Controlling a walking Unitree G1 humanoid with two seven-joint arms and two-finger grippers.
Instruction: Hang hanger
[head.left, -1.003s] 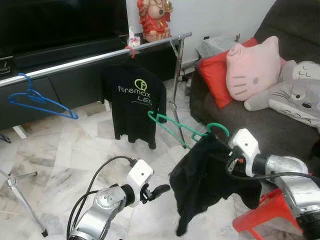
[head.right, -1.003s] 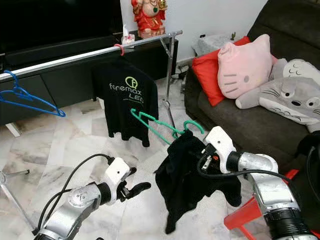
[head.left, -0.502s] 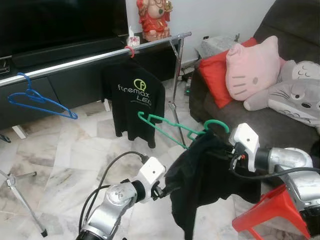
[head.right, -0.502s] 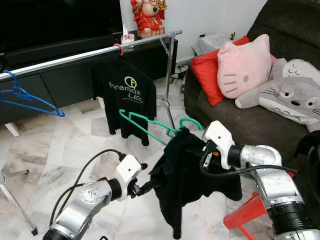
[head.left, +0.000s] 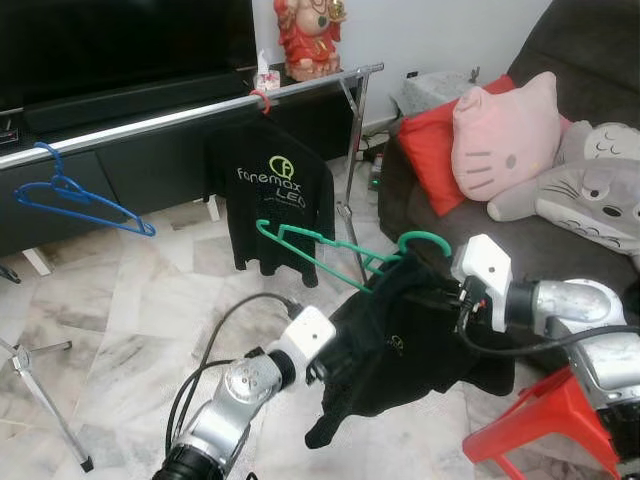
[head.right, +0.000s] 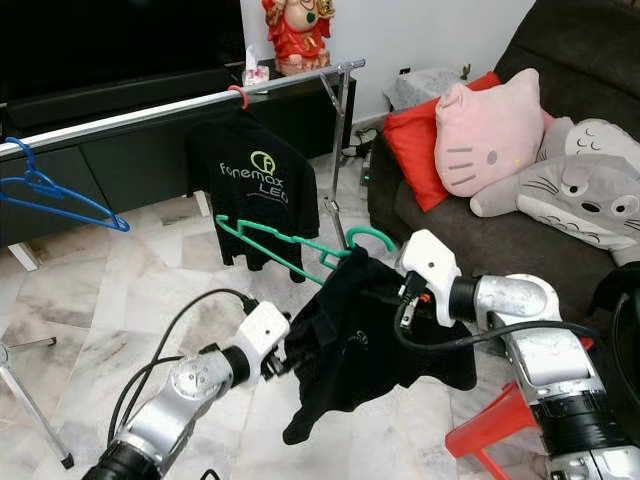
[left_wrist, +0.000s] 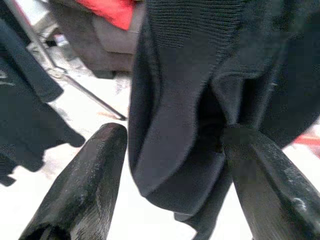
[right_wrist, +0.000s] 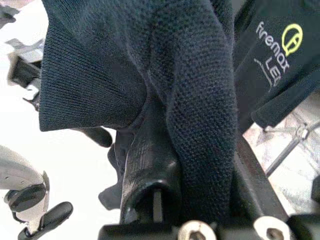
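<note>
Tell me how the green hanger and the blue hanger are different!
The green hanger is held up in the air with a black shirt draped over one end, gripped by the right gripper. The blue hanger hangs bare on the silver rail, and nothing holds it. The green one tilts steeply; the blue one slants less. Both are thin, with hooks.

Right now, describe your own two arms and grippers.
Both arms are silver metal tubes with white wrist housings and looping black cables. Left gripper has two long matte-black fingers; right gripper has ribbed black fingers, with silver screws at the base.
</note>
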